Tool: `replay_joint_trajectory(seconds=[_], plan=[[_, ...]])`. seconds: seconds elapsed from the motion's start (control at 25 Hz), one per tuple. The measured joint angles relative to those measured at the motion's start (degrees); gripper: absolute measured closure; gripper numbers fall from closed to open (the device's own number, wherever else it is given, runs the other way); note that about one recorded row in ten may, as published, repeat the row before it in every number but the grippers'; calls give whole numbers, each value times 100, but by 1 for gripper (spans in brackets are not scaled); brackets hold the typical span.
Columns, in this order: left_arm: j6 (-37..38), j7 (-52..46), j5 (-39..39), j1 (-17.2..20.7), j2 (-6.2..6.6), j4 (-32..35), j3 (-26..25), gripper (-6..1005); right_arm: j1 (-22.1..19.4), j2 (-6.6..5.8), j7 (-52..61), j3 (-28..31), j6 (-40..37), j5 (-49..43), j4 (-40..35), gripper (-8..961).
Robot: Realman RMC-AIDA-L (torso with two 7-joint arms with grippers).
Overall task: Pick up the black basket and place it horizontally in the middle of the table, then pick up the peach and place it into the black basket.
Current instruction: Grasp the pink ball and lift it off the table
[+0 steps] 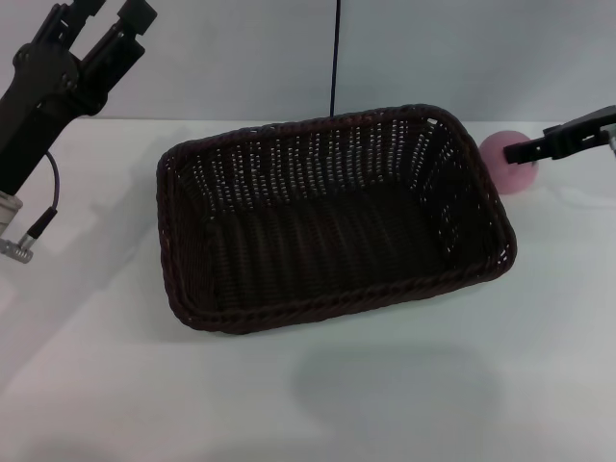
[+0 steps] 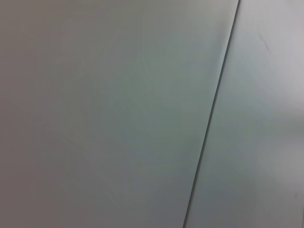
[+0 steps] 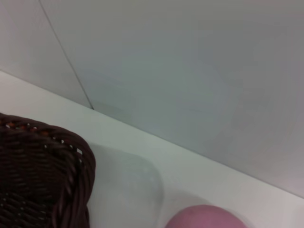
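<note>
The black basket (image 1: pixel 337 300) lies lengthwise across the middle of the white table (image 1: pixel 385 395), open side up and empty. Its corner also shows in the right wrist view (image 3: pixel 42 166). The pink peach (image 1: pixel 502 171) sits on the table just beyond the basket's far right corner, and its top shows in the right wrist view (image 3: pixel 204 219). My right gripper (image 1: pixel 525 150) reaches in from the right edge, with a black finger in front of the peach's upper part. My left gripper (image 1: pixel 104 17) is raised at the far left, away from the basket, open and empty.
A thin dark seam (image 1: pixel 335 58) runs up the grey wall behind the basket. A short cable with a connector (image 1: pixel 38 223) hangs from the left arm. The left wrist view shows only the wall and a dark seam (image 2: pixel 209 123).
</note>
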Motion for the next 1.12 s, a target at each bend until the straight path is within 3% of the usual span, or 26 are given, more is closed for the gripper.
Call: replay_joint_trajectory(seconds=[0.44, 0.88, 1.12], plan=[[-22, 0, -1, -30, -5, -15, 4, 144, 86, 97, -91, -252, 376, 3, 288, 374], [-25, 0, -8, -122, -5, -146, -22, 147, 104, 152, -193, -281, 363, 3, 296, 722], [-24, 0, -9, -135, -5, -145, -22, 150, 35, 188, -195, -246, 357, 18, 218, 784]])
